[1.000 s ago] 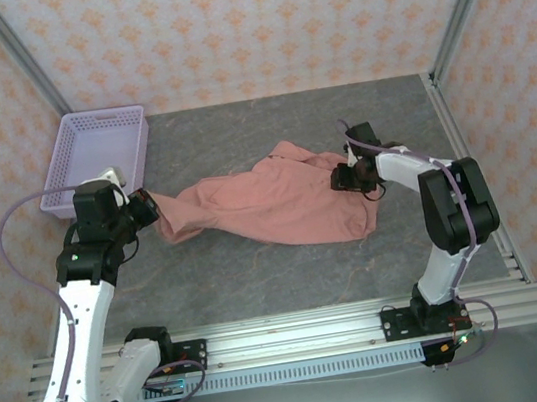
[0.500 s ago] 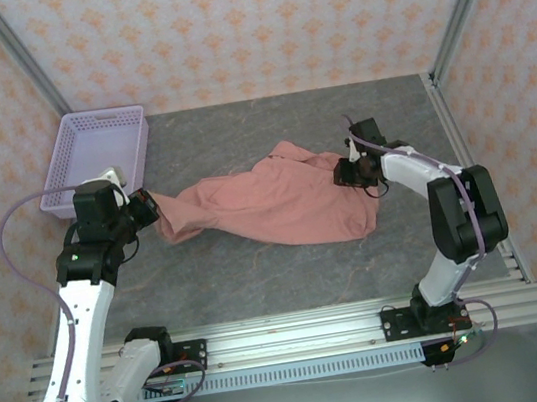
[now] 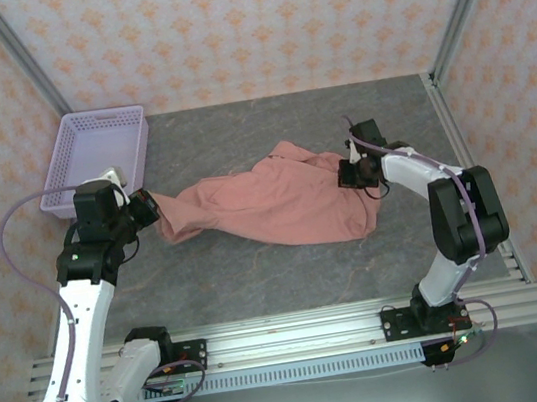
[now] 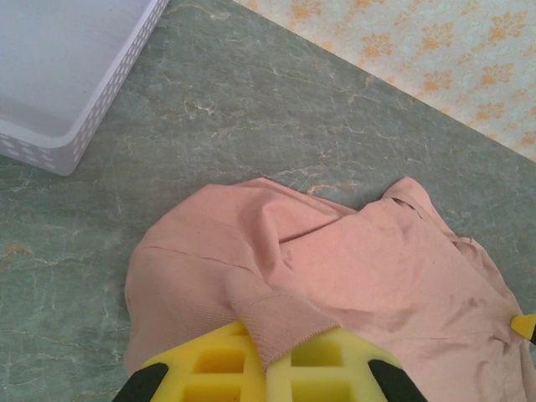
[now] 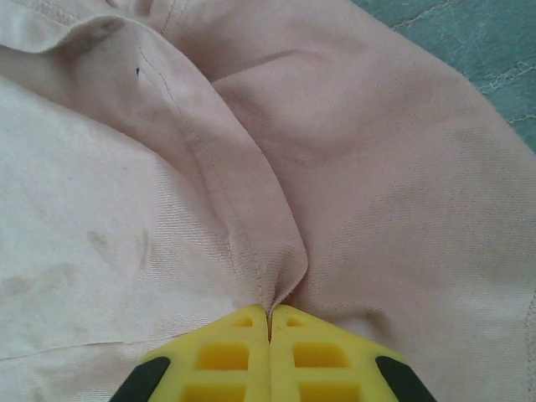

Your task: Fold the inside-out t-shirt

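While sprawling rumpled across the middle of the grey table (image 3: 290, 279), shows the inside-out t-shirt (image 3: 279, 204) pinched at both ends, with a lilac basket (image 3: 99, 145) off its left end, ribbed edge clamped in the closed left gripper (image 4: 268, 368), a seam ridge nipped tight in the closed right gripper (image 5: 269, 331).

The top external camera looks steeply down from above and behind the arm bases, taking in the whole table (image 3: 261, 283) to its far edge. The left wrist camera sits high behind the left gripper (image 4: 266, 356), looking across the table toward its far edge, the basket (image 4: 109, 92) at its left. The right wrist camera hangs much nearer, just behind the right gripper (image 5: 269, 322) and close over the t-shirt (image 5: 377, 167) — the cloth all three views share.
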`<action>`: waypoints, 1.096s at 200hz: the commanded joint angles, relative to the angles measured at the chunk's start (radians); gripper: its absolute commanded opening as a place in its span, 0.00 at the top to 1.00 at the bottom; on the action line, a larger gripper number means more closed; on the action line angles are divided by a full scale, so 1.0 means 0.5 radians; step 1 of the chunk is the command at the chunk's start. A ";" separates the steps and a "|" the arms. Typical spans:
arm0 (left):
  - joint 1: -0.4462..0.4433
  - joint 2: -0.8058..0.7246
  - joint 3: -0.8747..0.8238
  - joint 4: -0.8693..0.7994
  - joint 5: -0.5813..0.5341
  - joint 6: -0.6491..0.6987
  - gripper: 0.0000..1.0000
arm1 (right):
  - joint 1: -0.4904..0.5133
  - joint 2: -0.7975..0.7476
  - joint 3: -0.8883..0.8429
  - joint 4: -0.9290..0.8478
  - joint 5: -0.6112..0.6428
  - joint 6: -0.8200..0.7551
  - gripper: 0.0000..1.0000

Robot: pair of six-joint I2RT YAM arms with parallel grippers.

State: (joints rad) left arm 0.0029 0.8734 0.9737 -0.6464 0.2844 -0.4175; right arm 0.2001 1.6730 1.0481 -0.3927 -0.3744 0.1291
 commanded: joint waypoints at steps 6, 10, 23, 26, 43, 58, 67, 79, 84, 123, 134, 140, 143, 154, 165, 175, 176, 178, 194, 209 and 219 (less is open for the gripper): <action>0.017 0.011 0.001 0.010 0.023 0.044 1.00 | 0.008 -0.102 -0.055 -0.029 0.002 0.007 1.00; 0.016 0.011 0.005 0.011 0.019 0.041 1.00 | 0.008 -0.124 -0.058 -0.022 -0.016 0.015 1.00; 0.017 0.011 0.011 0.008 0.007 0.036 1.00 | 0.008 -0.205 -0.063 -0.023 -0.039 0.036 1.00; 0.017 0.012 0.014 0.007 0.004 0.036 1.00 | 0.008 -0.229 -0.062 -0.030 -0.032 0.040 1.00; 0.016 0.008 0.039 -0.005 -0.027 0.028 1.00 | 0.005 -0.398 -0.043 -0.084 0.040 0.057 1.00; 0.016 0.002 0.076 -0.015 -0.053 0.030 1.00 | -0.003 -0.555 -0.007 -0.141 0.096 0.066 1.00; 0.017 0.002 0.100 -0.016 -0.068 0.032 1.00 | -0.009 -0.626 0.029 -0.170 0.116 0.070 1.00; 0.016 0.004 0.143 -0.019 -0.097 0.035 1.00 | -0.016 -0.713 0.082 -0.212 0.142 0.068 1.00; 0.020 0.008 0.163 -0.017 -0.111 0.037 1.00 | -0.020 -0.742 0.100 -0.215 0.156 0.070 1.00; 0.077 0.092 0.421 0.030 -0.162 -0.025 1.00 | -0.161 -0.849 0.222 -0.138 0.231 0.189 1.00; 0.098 0.128 0.533 0.057 -0.136 -0.073 1.00 | -0.185 -0.880 0.328 -0.163 0.220 0.196 1.00; 0.099 0.145 0.617 0.056 -0.122 -0.090 1.00 | -0.188 -0.909 0.384 -0.188 0.237 0.186 1.00; 0.099 0.151 0.668 0.056 -0.114 -0.091 1.00 | -0.188 -0.940 0.431 -0.210 0.258 0.173 1.00; 0.099 0.157 0.857 0.026 -0.115 -0.085 1.00 | -0.189 -1.058 0.552 -0.259 0.329 0.135 1.00; 0.099 0.130 1.039 -0.006 -0.126 -0.049 1.00 | -0.190 -1.202 0.657 -0.307 0.419 0.105 1.00; 0.099 0.081 1.196 -0.024 -0.144 0.007 1.00 | -0.188 -1.342 0.736 -0.339 0.469 0.078 1.00; 0.099 0.075 1.213 -0.025 -0.143 0.014 1.00 | -0.188 -1.356 0.745 -0.344 0.475 0.077 1.00; 0.099 0.065 1.242 -0.024 -0.149 0.029 1.00 | -0.188 -1.379 0.759 -0.354 0.484 0.072 1.00; 0.099 -0.014 1.455 -0.059 -0.206 0.162 1.00 | -0.188 -1.565 0.883 -0.430 0.530 0.043 1.00; 0.099 -0.017 1.693 -0.154 -0.273 0.276 1.00 | -0.188 -1.680 1.037 -0.536 0.553 0.017 1.00; 0.098 0.022 1.892 -0.237 -0.276 0.324 1.00 | -0.189 -1.724 1.152 -0.601 0.562 -0.001 1.00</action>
State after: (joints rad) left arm 0.0422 0.9016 1.7424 -0.6952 0.2089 -0.3641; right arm 0.1097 0.8791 1.5196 -0.5880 -0.1673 0.1661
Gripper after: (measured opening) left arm 0.046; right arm 0.046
